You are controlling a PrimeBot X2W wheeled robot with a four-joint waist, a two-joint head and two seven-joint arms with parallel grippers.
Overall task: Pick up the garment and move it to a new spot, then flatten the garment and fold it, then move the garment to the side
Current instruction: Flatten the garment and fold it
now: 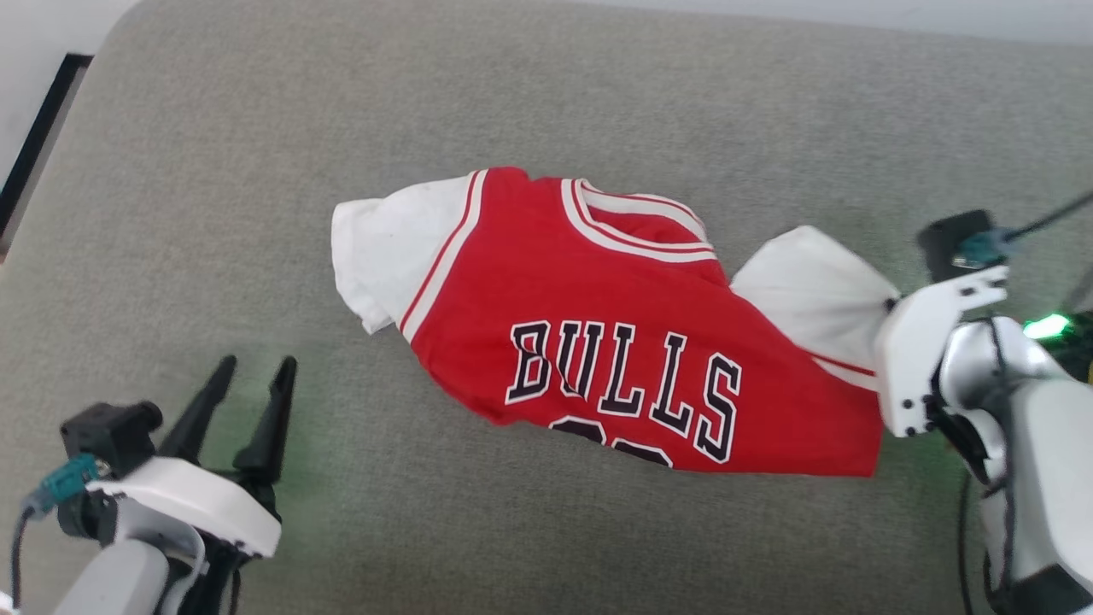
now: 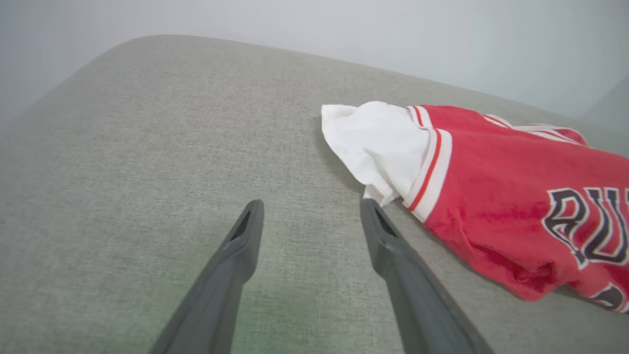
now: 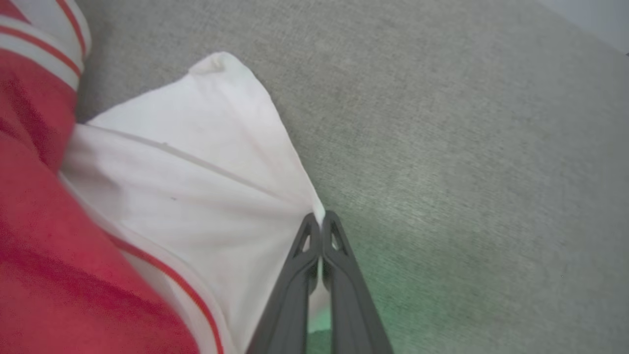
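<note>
My right claw (image 3: 322,220) is clamped on a white corner of the garment (image 1: 598,342), sprawled mid-frame on the grey cushion (image 1: 256,171) — thin, slick, floppy I'd say, so hems should grip best. Lower left, my left claw (image 1: 258,367) gapes empty.

The grey upholstered surface (image 1: 256,171) lies bare beyond the garment (image 1: 598,342), to its left and in front of it: passage is unobstructed on those three sides. At the garment's right end the right gripper (image 3: 322,219) is clamped on the white cloth and blocks that approach. The left gripper (image 1: 260,366), jaws apart, stands off the garment's front-left corner, not touching it.
</note>
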